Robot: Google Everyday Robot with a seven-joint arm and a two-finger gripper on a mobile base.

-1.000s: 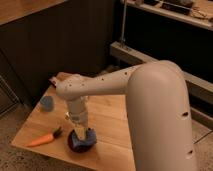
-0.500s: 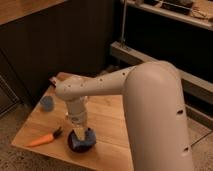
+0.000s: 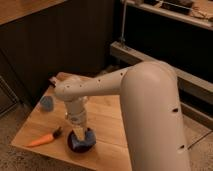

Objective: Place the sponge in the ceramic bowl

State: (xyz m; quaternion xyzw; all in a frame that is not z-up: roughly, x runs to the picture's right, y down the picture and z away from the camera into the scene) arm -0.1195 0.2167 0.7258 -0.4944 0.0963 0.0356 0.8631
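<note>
My gripper [image 3: 80,134] points down at a slant over the bowl [image 3: 75,146], near the front edge of the table [image 3: 107,117]. The sponge [image 3: 89,136] shows right below my tip, within the bowl's rim. Whether I am clamped on it or spread, I cannot tell. A carrot [image 3: 41,140] lies at the bowl's 9 o'clock and a cup [image 3: 46,103] at 11.

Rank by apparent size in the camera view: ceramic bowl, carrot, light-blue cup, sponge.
1. ceramic bowl, partly hidden by the gripper right above it
2. carrot, about as long as the bowl is wide, but thinner
3. light-blue cup
4. sponge, partly hidden, so cup versus sponge is unsure
</note>
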